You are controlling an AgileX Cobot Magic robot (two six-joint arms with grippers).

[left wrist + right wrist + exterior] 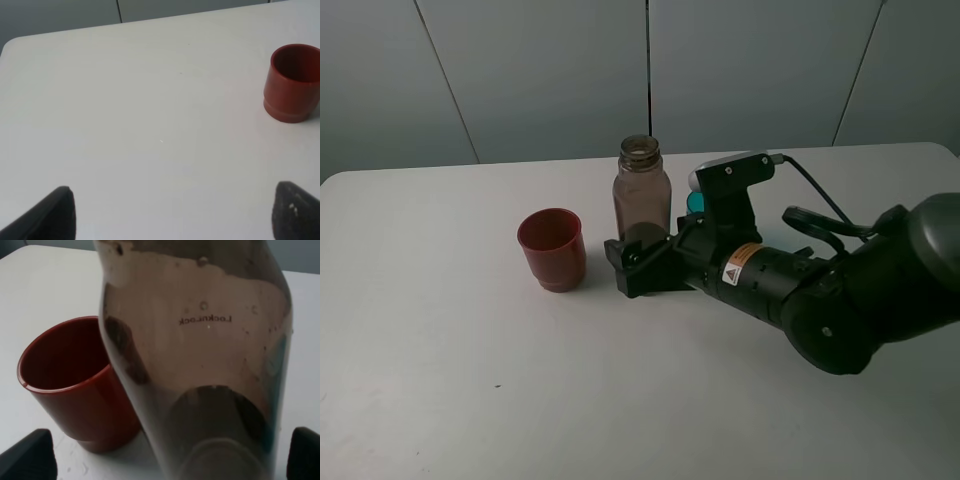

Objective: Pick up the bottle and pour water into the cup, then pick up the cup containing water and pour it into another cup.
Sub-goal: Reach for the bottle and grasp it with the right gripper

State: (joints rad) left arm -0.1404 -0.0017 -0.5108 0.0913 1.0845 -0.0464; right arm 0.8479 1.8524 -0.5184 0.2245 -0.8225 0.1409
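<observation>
The smoky grey-brown bottle stands upright mid-table, capless. My right gripper is open at its base, with the bottle between the two spread fingertips. The red cup stands upright and empty left of the bottle; it also shows in the right wrist view and the left wrist view. Only a sliver of the teal cup shows behind the right wrist. My left gripper is open and empty above bare table; it is out of the exterior high view.
The white table ends at a back edge before a grey panelled wall. The bulky right arm and its cable lie across the table's right half.
</observation>
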